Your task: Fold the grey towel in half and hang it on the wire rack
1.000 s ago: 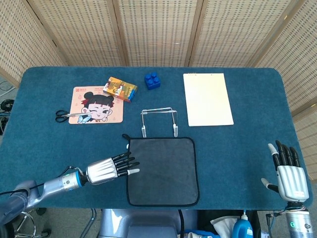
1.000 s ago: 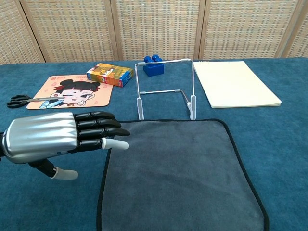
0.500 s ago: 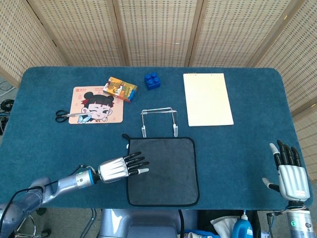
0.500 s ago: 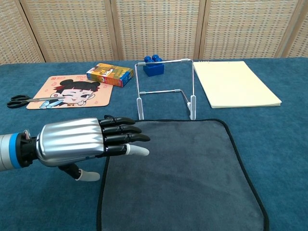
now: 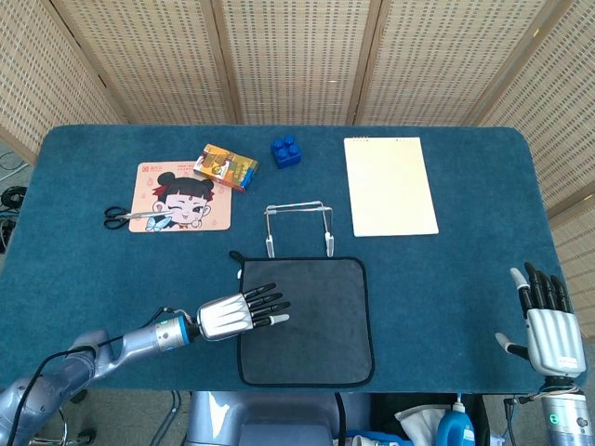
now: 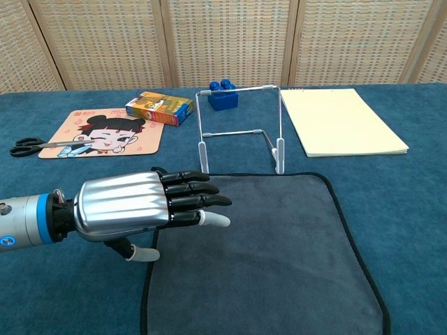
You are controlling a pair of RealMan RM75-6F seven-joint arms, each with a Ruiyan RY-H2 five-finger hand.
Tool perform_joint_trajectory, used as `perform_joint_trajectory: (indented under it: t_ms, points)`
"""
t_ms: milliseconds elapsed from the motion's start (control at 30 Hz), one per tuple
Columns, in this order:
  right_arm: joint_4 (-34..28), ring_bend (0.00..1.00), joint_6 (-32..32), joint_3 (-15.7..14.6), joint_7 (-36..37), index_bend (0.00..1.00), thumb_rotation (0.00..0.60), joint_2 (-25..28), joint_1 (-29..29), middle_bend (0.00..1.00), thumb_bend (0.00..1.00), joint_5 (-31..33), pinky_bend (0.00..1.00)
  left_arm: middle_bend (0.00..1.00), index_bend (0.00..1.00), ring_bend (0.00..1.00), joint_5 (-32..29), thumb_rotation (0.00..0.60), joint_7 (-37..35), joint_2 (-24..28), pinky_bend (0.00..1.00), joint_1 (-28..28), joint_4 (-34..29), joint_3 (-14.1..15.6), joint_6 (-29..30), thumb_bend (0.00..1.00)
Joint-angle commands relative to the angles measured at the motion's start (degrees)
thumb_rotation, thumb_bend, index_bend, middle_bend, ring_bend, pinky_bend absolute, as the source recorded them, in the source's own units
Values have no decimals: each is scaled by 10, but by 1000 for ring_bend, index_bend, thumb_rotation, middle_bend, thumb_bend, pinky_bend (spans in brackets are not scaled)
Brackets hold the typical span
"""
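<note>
My left robot hand (image 6: 147,209) was flat, palm down, with its fingers (image 6: 199,201) straight and a little apart. It held nothing. The fingers reached over the left edge of the grey towel (image 5: 307,321), near its top corner, and I could not tell if they touched the cloth. My right robot hand (image 5: 544,321) was far off at the right edge of the counter (image 5: 446,279), pointing forward, fingers straight and apart, holding nothing. The grey towel lay flat and unfolded on the counter near the front edge, with a black border all round. The wire rack (image 6: 241,129) stood upright just behind the towel's back edge, with nothing on it. Behind the rack sat a blue block (image 5: 286,150). To the left lay a colorful box (image 5: 226,167) and a pink mat (image 5: 181,197) with a cartoon girl's face on it. Scissors (image 5: 125,216) lay across the mat's left edge. A cream notepad (image 5: 389,186) lay to the right. The writing on the mat and box was too small to read.
</note>
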Motion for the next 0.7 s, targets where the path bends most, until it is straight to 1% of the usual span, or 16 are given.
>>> perform_joint_trajectory:
  t_ms: [33, 267, 700]
  points:
    - [0, 0, 0, 0, 1, 0, 600, 0, 0, 0, 0, 1, 0, 0, 92, 0, -7, 600, -1, -2, 0, 0, 3, 3, 0, 280]
    - [0, 0, 0, 1, 4, 0, 600, 2, 0, 0, 0, 4, 0, 0, 94, 0, -26, 600, -11, 1, 0, 6, 13, 10, 11, 288]
    - [-1, 0, -2, 0, 3, 0, 600, 2, 2, 0, 0, 4, 0, 0, 107, 0, -38, 600, -8, -7, 0, 4, 23, 24, 14, 293]
